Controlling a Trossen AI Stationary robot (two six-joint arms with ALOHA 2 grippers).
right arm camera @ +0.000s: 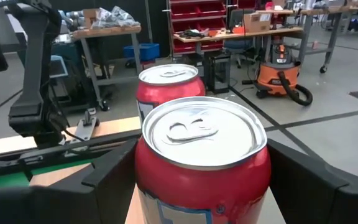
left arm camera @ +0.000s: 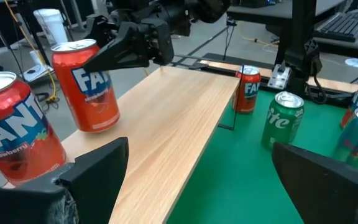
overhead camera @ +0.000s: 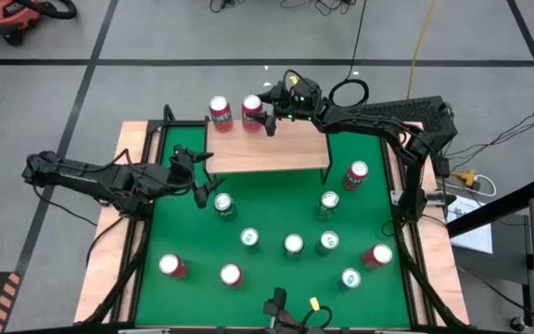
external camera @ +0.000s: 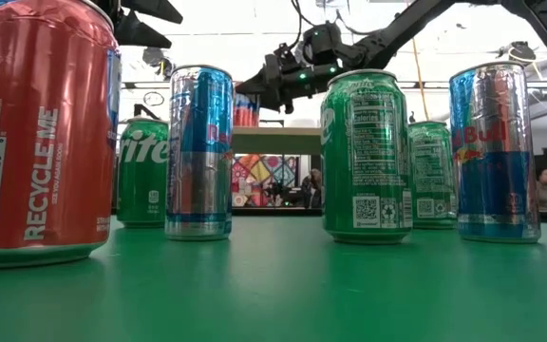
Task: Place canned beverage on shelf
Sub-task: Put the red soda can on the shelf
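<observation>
Can stands upright between right pincer fingers, seemingly on shelf.

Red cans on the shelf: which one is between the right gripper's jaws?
The one nearer the right gripper; the other red can stands apart, closer to the shelf's end.

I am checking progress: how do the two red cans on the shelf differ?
The can nearer the shelf's corner stands free, while the other red can sits between the right gripper's fingers. The free can is further from that arm. Both stand upright on the shelf, are red and read Fanta.
</observation>
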